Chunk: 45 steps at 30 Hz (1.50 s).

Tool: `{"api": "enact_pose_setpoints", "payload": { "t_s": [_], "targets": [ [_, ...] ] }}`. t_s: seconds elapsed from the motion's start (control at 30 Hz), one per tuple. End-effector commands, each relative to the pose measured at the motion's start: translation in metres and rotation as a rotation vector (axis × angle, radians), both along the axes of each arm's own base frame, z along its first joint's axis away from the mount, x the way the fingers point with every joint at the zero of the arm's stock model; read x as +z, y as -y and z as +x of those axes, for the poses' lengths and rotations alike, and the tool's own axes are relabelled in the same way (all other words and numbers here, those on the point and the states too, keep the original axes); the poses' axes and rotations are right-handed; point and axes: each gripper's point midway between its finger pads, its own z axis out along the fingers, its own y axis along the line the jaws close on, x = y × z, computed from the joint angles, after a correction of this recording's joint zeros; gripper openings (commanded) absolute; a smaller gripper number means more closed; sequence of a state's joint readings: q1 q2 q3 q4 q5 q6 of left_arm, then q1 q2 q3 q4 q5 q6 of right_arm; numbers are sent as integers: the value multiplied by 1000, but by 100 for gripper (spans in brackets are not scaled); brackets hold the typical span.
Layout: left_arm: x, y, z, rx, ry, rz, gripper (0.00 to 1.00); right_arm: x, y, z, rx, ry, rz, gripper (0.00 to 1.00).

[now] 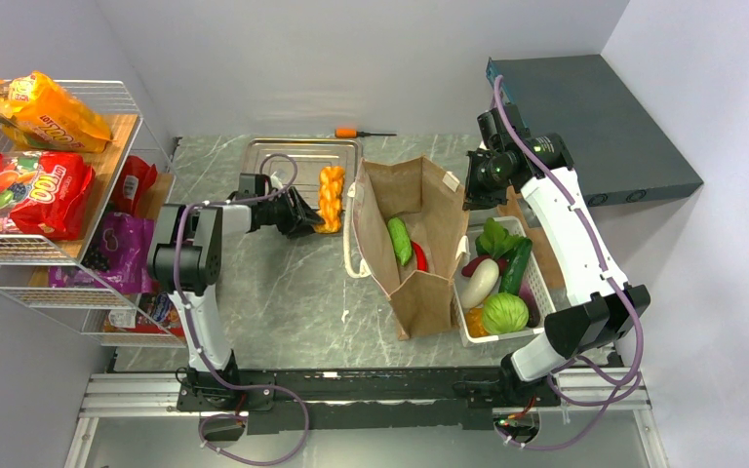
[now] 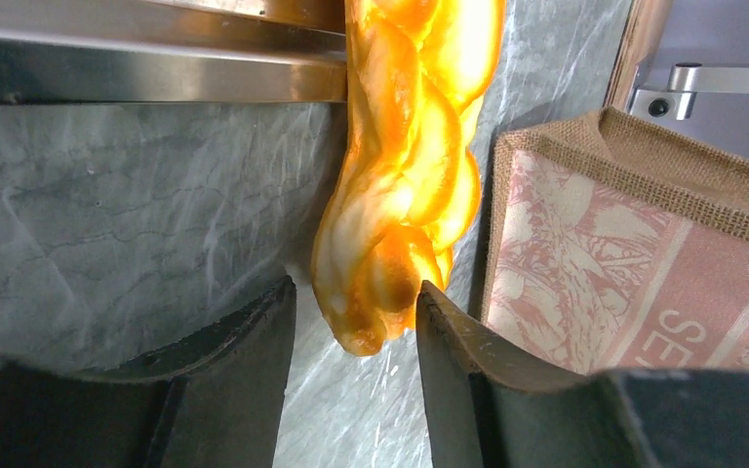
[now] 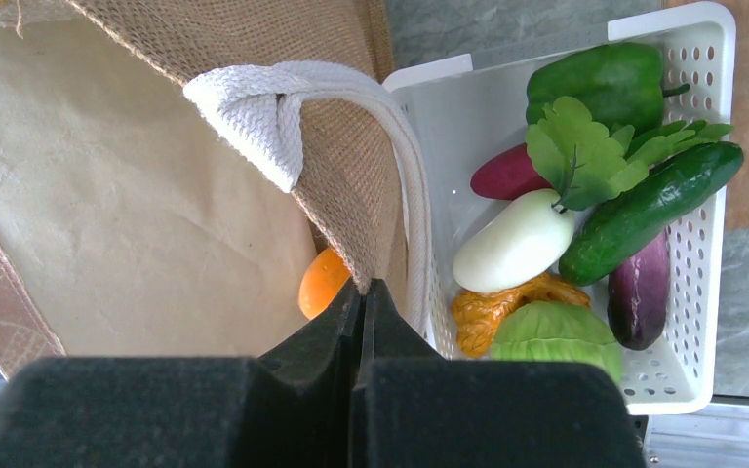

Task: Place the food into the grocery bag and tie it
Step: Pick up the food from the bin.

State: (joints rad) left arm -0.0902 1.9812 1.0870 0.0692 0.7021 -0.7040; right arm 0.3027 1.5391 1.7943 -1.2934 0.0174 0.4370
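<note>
The brown grocery bag [image 1: 414, 244] stands open at mid table, with a light green vegetable [image 1: 400, 240] and a red chili [image 1: 419, 255] inside. The orange braided piece [image 1: 331, 198] lies left of the bag, half on a metal tray [image 1: 297, 156]. My left gripper [image 1: 304, 216] is open; in the left wrist view [image 2: 356, 292] its jaws straddle the near end of the braided piece [image 2: 410, 185], with the bag's wall [image 2: 634, 273] at the right. My right gripper [image 1: 468, 190] is shut on the bag's right rim [image 3: 341, 195], just below a white loop handle [image 3: 283, 107].
A white basket [image 1: 536, 283] of vegetables stands right of the bag, also in the right wrist view [image 3: 702, 195]. A wire rack at the left holds an orange snack packet [image 1: 44, 112] and a red one [image 1: 24, 190]. A screwdriver [image 1: 361, 132] lies at the back. A grey box [image 1: 585, 117] stands back right.
</note>
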Motion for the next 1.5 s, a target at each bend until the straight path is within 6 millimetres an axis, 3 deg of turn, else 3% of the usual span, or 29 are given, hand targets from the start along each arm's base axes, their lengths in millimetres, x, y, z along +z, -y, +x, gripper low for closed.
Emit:
{"api": "enact_pose_setpoints", "payload": {
  "t_s": [0.0, 0.3, 0.37, 0.47, 0.53, 0.6, 0.73, 1.2, 1.47],
  "targets": [
    [1, 2, 6, -6, 26, -21, 52, 19, 2, 10, -1, 81, -3, 0],
    [-4, 4, 9, 5, 33, -39, 44, 19, 2, 10, -1, 79, -1, 0],
    [-4, 5, 9, 3, 37, -46, 37, 18, 2, 10, 0, 78, -1, 0],
    [3, 6, 12, 8, 73, -65, 14, 18, 2, 10, 0, 77, -3, 0],
    [11, 6, 14, 6, 102, -66, 5, 18, 2, 11, 0, 79, -4, 0],
    [20, 6, 16, 0, 125, -65, 0, 18, 2, 11, 0, 78, -3, 0],
    [38, 7, 18, -12, 156, -65, 0, 17, 2, 11, 1, 75, -4, 0],
    [152, -1, 41, -6, 380, 11, 0, 17, -2, 15, -5, 65, 7, 0],
    [208, -2, 34, 23, 449, -16, 0, 12, -5, 16, -51, 29, 27, 0]
  ]
}}
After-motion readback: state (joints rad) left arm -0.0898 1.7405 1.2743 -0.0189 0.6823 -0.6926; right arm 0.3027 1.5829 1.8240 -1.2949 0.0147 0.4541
